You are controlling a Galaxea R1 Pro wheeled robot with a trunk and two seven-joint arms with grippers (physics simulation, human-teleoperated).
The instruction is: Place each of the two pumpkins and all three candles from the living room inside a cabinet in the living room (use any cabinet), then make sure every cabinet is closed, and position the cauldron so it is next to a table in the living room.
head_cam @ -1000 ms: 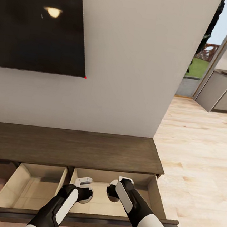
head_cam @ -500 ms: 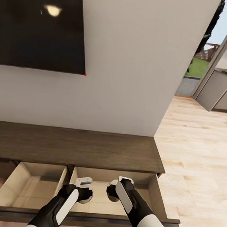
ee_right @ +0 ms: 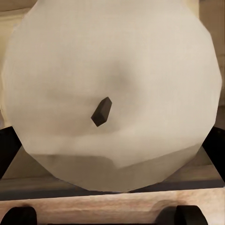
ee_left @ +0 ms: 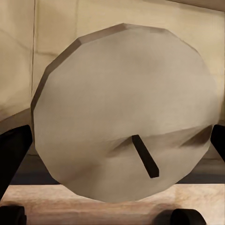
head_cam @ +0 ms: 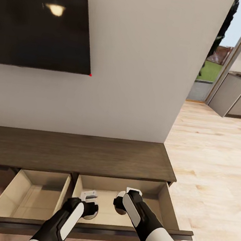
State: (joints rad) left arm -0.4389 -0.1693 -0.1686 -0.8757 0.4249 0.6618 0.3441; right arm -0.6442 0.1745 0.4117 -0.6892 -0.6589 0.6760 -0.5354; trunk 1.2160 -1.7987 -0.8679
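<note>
Left gripper [head_cam: 89,197] pinches a candle [ee_left: 124,117]; right gripper [head_cam: 124,196] pinches another candle [ee_right: 112,93]; open cabinet [head_cam: 73,154] drawer below both

Both arms reached forward toward 12 o'clock, side by side. The left hand [head_cam: 90,204] and right hand [head_cam: 121,205] each pointed down, fingers [ee_left: 14,150] closed around 1 round object.

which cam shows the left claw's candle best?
Left wrist view: the candle shows its round top and dark wick, framed by dark fingers. In the head view the left claw hides most of it.
</note>
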